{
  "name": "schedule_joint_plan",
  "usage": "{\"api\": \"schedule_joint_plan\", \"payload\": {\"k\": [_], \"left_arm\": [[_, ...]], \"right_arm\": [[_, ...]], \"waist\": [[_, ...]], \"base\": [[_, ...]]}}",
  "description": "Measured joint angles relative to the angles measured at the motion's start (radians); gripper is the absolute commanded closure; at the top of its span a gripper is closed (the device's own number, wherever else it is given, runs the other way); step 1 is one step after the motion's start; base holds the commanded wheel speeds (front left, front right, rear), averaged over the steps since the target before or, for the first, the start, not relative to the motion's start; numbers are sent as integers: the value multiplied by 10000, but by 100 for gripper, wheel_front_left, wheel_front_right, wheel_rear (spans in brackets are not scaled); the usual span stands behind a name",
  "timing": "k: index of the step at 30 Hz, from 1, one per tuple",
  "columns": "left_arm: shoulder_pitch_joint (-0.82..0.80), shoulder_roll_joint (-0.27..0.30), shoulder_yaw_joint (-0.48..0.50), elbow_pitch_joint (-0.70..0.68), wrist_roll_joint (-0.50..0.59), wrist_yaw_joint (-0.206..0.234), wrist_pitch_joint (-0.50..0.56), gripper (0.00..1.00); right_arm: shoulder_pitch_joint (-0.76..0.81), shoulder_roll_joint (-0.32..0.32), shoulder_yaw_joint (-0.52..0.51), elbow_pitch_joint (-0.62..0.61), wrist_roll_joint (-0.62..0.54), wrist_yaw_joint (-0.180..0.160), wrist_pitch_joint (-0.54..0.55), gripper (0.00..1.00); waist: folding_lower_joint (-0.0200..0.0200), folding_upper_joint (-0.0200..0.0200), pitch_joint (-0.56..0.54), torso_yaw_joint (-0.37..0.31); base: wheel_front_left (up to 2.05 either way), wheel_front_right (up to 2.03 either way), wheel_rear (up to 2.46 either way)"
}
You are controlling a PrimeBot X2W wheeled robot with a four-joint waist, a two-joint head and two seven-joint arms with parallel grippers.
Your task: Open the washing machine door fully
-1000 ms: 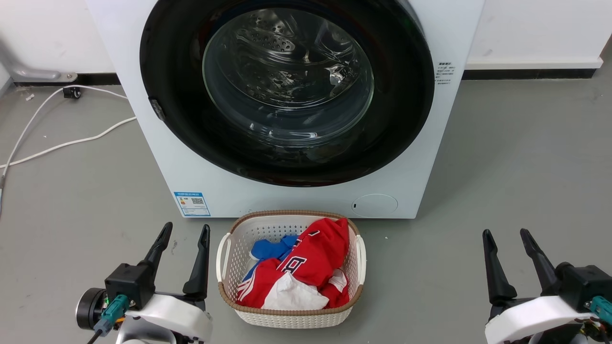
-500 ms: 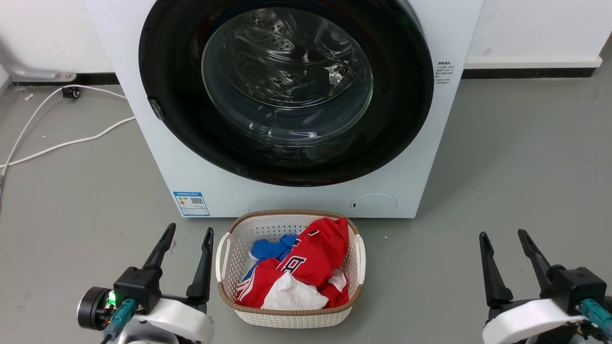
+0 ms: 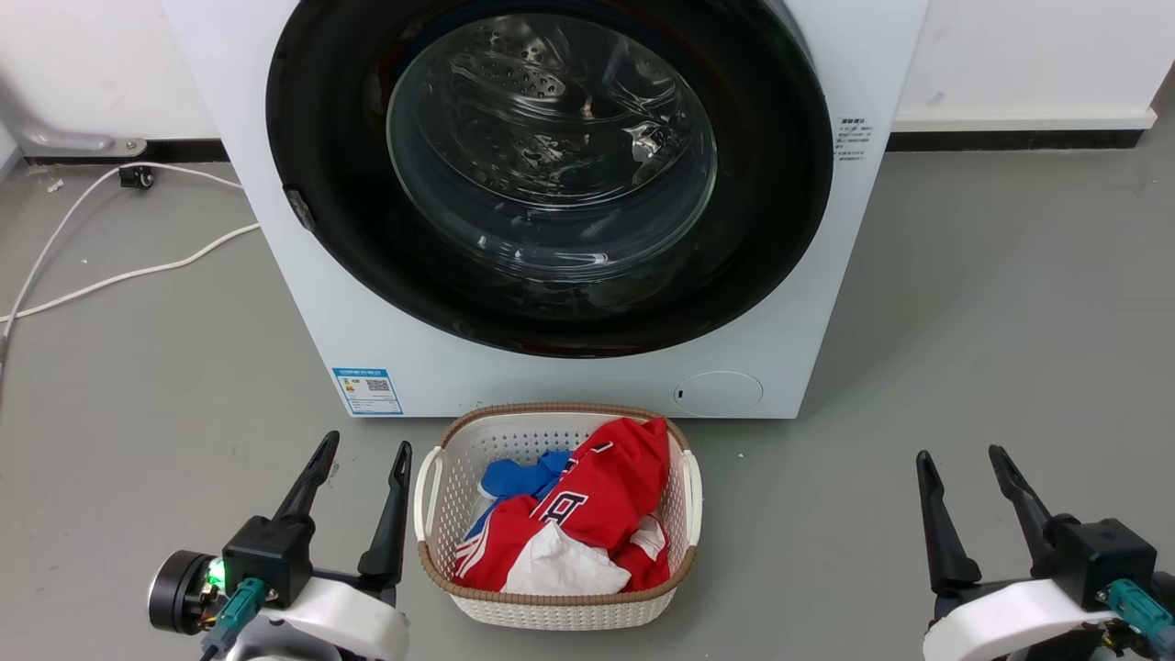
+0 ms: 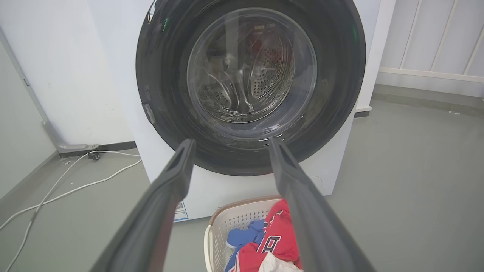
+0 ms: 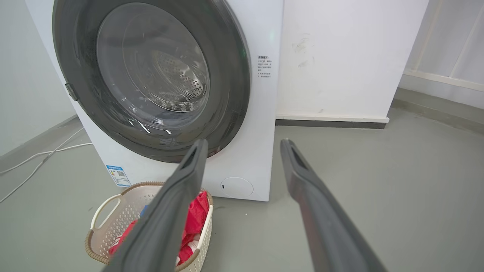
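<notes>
"Starting with the biggest thing, has the washing machine (image 3: 569, 386) changed in the last second?"

"No. The washing machine door (image 3: 551, 174) looks shut flat against the front, well ahead of both pairs of jaws and above them, midway between the two."

"And the basket (image 3: 569, 610)?"

"It sits where it was, between the two pairs, just beside the left jaws and well apart from the right jaws, with red and blue clothes (image 3: 597, 505) in it."

"So what did move?"

"Only the arms, slightly. The left jaws have crept inward toward the basket; the right jaws have drifted inward and a touch back. Both are spread wide, gripping nothing."

"Meaning?"

"I judge the task barely begun: no contact with the door yet. A small grey fitting (image 3: 298, 209) sits on the rim on the left jaws' side; whether it is hinge or catch I cannot tell, so which edge to pull is uncertain."
</notes>
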Motion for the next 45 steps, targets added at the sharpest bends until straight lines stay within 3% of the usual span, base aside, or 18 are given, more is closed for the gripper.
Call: {"api": "schedule_joint_plan", "payload": {"k": [1, 2, 3, 9, 12, 18, 25, 29, 32, 36, 45], "left_arm": [[0, -2, 12, 8, -2, -12, 0, 0], [0, -17, 25, 21, -13, -12, 0, 0], [0, -29, 36, 36, -13, -13, 0, 0], [0, -71, 115, 113, -15, -25, 0, 0], [0, -92, 142, 128, -17, -25, 0, 0], [0, -134, 196, 163, 0, -27, 0, 0], [0, -224, 268, 182, 29, 40, 0, 0], [-11, -291, 288, 157, 31, 48, -2, 0], [-87, -318, 309, 92, 29, 40, -13, 0], [-294, -343, 293, -58, 29, 15, -15, 0], [-1081, -374, 165, -600, 82, -115, -27, 0]], "right_arm": [[-2, 0, -4, 29, 111, 0, 0, 74], [-3, 0, -2, 50, 146, 0, 0, 94], [-7, 0, -4, 69, 242, 0, 0, 100], [-12, 0, 84, 171, 539, 0, 50, 100], [-18, 2, 228, 226, 1463, 0, 113, 100], [-56, 6, 443, 349, 6132, -2, 370, 100], [-387, 13, 123, 410, 12567, -2, 673, 100], [-884, 19, -696, 903, 14604, -4, 909, 100], [-1499, -105, -1356, 1513, 15499, -4, 1166, 100], [-2529, -823, -1743, 2537, 15892, -4, 1340, 100], [-5416, -2240, -1618, 4650, 16454, -4, 1814, 100]], "waist": [[0, 0, 2, -2], [0, 0, 1, -3], [0, 0, 0, -4], [0, 0, -37, -18], [0, 0, -62, -19], [0, 0, -83, -21], [0, 0, -26, -85], [0, 0, 72, -88], [0, 0, 238, -71], [0, 0, 616, -33], [1, 0, 1923, 174]], "base": [[0, 0, 0], [0, 0, 0], [0, 0, 0], [0, 0, 0], [0, 0, 0], [0, 0, 0], [0, 0, 0], [0, 0, 0], [0, 0, 0], [0, 0, 0], [0, 0, 0]]}}
